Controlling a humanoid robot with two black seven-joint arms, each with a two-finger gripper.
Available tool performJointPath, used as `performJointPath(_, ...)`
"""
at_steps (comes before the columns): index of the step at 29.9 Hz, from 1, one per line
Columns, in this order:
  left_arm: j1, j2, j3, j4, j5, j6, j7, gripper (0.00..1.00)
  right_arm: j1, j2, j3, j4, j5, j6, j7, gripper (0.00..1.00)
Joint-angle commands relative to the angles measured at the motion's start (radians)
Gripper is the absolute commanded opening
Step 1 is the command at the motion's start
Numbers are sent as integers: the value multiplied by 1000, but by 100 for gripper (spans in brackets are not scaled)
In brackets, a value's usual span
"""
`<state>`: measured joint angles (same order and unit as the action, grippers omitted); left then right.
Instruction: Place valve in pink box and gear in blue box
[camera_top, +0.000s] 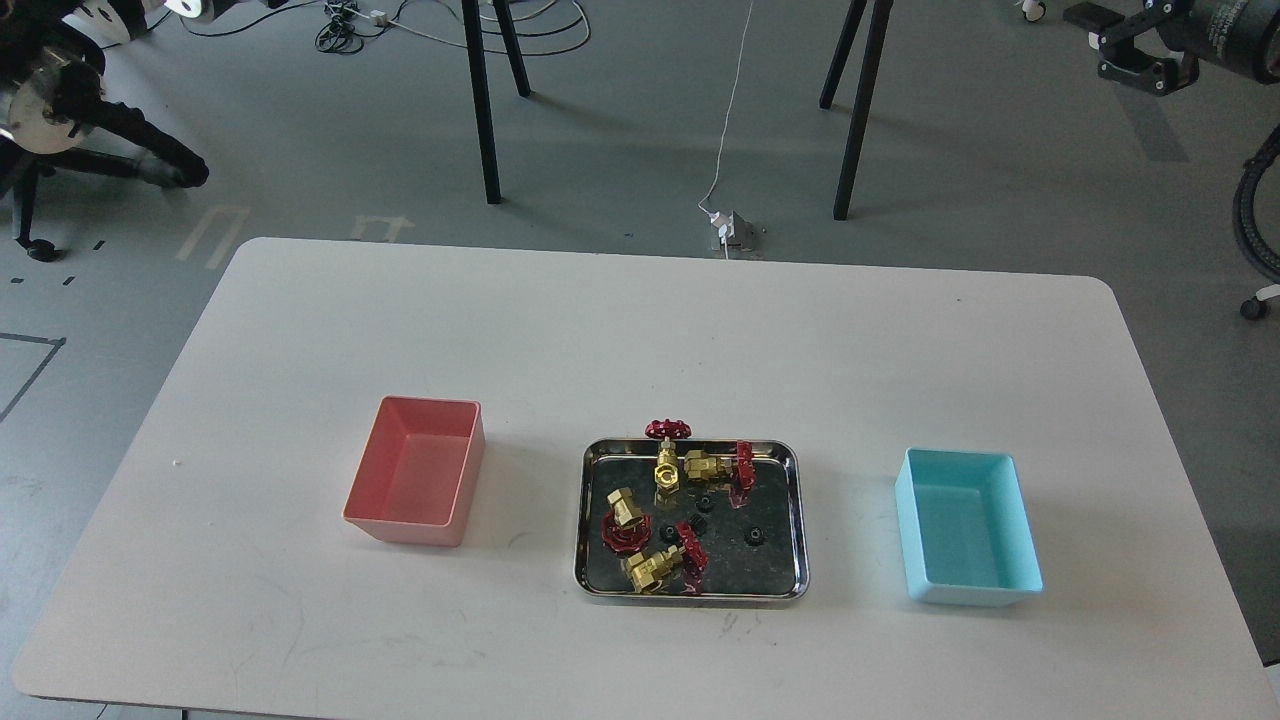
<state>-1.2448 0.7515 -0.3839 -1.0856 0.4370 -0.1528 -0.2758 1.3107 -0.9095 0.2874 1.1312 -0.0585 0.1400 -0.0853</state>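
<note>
Several brass valves with red handwheels lie in a shiny steel tray (790, 500) at the table's middle front; one valve (667, 468) stands at the tray's back rim, another valve (648, 568) lies at the front. Tiny black gears sit among them, one gear (757, 537) alone at the right. The pink box (415, 485) stands empty left of the tray. Right of the tray the blue box (965, 540) is empty too. My left gripper (188, 174) is out of view. My right gripper (1125, 48) is at the upper right corner, far from the table.
The white table (640, 330) has rounded corners and bare surface behind and around the boxes. Beyond its far edge are black stand legs (485, 110), cables and a small power adapter (732, 232) on the grey floor.
</note>
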Motion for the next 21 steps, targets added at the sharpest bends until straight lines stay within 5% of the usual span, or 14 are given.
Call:
performJointPath(1, 2, 0, 5, 0, 6, 7, -141, 100, -1, 4, -2, 2, 0, 1, 10, 99)
performJointPath(3, 4, 2, 11, 0, 31, 13, -190, 100, -1, 4, -2, 2, 0, 3, 10, 99)
performJointPath(9, 13, 8, -7, 59, 3, -11, -213, 100, -1, 4, -1, 2, -1, 6, 10, 99)
performJointPath(16, 82, 3, 3, 76, -23, -185, -213, 100, -1, 4, 16, -5, -15, 6, 10, 99)
performJointPath(19, 102, 14, 8, 8, 99, -147, -213, 99, -1, 6, 21, -5, -15, -6, 12, 99)
performJointPath(21, 122, 28, 10, -49, 256, -38, -213, 98, -1, 7, 33, -5, -15, -14, 13, 99)
